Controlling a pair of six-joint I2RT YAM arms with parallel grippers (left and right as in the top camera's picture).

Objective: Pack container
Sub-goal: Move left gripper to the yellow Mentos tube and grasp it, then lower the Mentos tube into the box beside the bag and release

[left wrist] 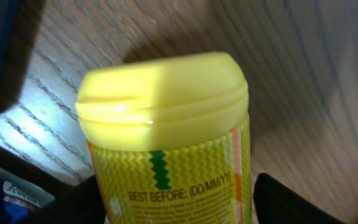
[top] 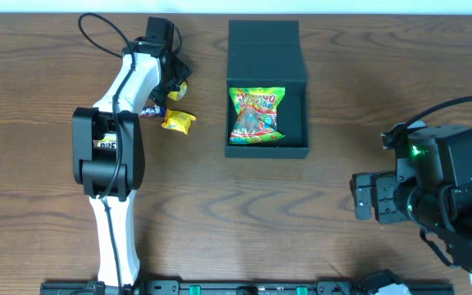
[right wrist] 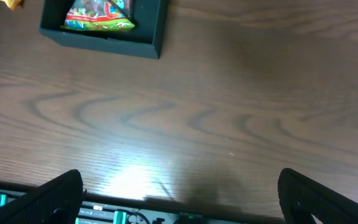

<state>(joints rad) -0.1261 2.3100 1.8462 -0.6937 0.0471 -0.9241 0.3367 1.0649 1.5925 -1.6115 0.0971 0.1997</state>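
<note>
While its flap lid stands open at the far side, the container sits far-centre on the table with a green-yellow snack bag inside. Left of container: left gripper clamped on yellow-capped tube, label cut off; yellow packet; blue packet half hidden under arm. Near-right of container: right gripper, fingers apart, empty.

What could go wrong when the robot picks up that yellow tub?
The left gripper sits around the yellow tub, which is round, so it might slip or roll away. The bag of sweets already fills much of the box, so the tub may not fit flat. The yellow packet lies close by and could get knocked.
</note>
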